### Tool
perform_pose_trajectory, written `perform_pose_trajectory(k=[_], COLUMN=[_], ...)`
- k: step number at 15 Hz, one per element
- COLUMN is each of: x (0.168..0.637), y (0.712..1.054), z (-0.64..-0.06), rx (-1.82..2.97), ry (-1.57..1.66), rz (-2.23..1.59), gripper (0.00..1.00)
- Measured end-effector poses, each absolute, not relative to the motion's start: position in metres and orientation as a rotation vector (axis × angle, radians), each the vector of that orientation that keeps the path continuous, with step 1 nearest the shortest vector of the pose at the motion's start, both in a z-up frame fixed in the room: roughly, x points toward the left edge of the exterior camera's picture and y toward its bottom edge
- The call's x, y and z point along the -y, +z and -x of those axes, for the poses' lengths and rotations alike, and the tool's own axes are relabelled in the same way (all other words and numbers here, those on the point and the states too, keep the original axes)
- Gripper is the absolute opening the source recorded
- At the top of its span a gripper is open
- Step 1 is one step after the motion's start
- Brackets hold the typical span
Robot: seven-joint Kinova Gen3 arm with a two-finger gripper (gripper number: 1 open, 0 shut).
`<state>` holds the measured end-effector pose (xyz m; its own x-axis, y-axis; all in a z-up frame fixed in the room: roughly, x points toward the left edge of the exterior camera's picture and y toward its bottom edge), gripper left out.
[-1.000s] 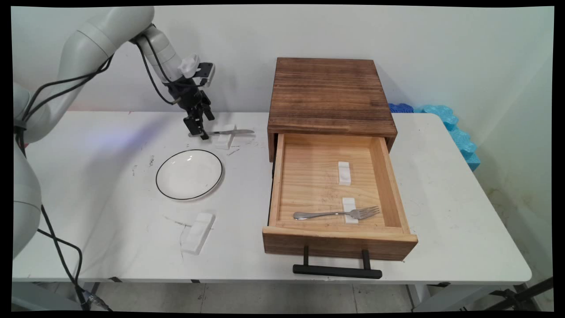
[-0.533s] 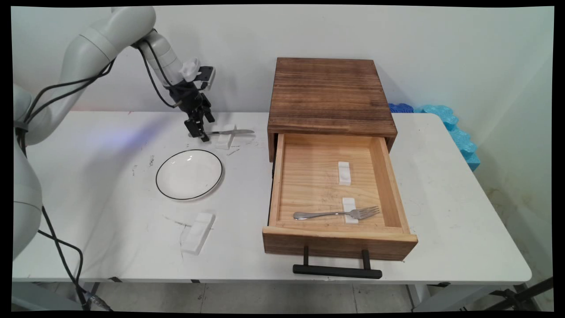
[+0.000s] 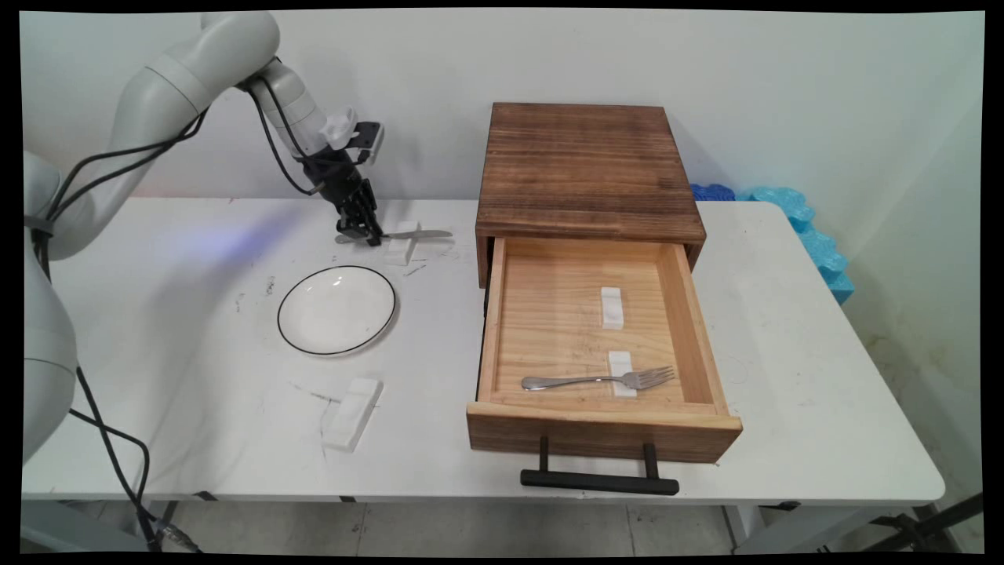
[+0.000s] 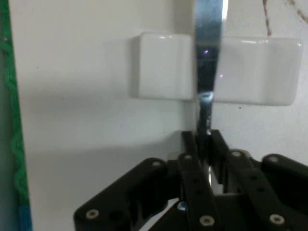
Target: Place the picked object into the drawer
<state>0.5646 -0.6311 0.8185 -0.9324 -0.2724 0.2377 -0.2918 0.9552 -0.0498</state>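
A metal knife (image 3: pixel 408 234) lies across a small white rest (image 3: pixel 398 249) at the back of the table, left of the wooden box. My gripper (image 3: pixel 362 232) is down at the knife's handle end and shut on it. In the hand view the knife (image 4: pixel 208 48) runs straight up from between the closed fingers (image 4: pixel 191 149), over the white rest (image 4: pixel 166 66). A white plate with a dark rim (image 3: pixel 336 309) sits just in front of the knife.
A wooden box (image 3: pixel 584 169) stands at the back with its drawer (image 3: pixel 490 329) pulled open; inside lie a fork (image 3: pixel 596 380) and two white rests (image 3: pixel 612 306). Another white rest (image 3: pixel 351 412) lies near the table's front. Blue foam (image 3: pixel 808 227) sits at the back right.
The gripper's fingers stood apart over the knife's handle; they have now lowered and shut on it. The hand moved slightly down.
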Motion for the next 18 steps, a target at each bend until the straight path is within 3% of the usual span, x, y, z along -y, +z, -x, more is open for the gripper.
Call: perform_pose_trajectory(k=[8,18], x=[0.63,0.59], y=[0.821,0.88], z=[-0.564,-0.56], rx=[2.872,2.847], ry=[0.143,0.22], rz=[-0.421,-0.517], gripper=[0.0,0.0])
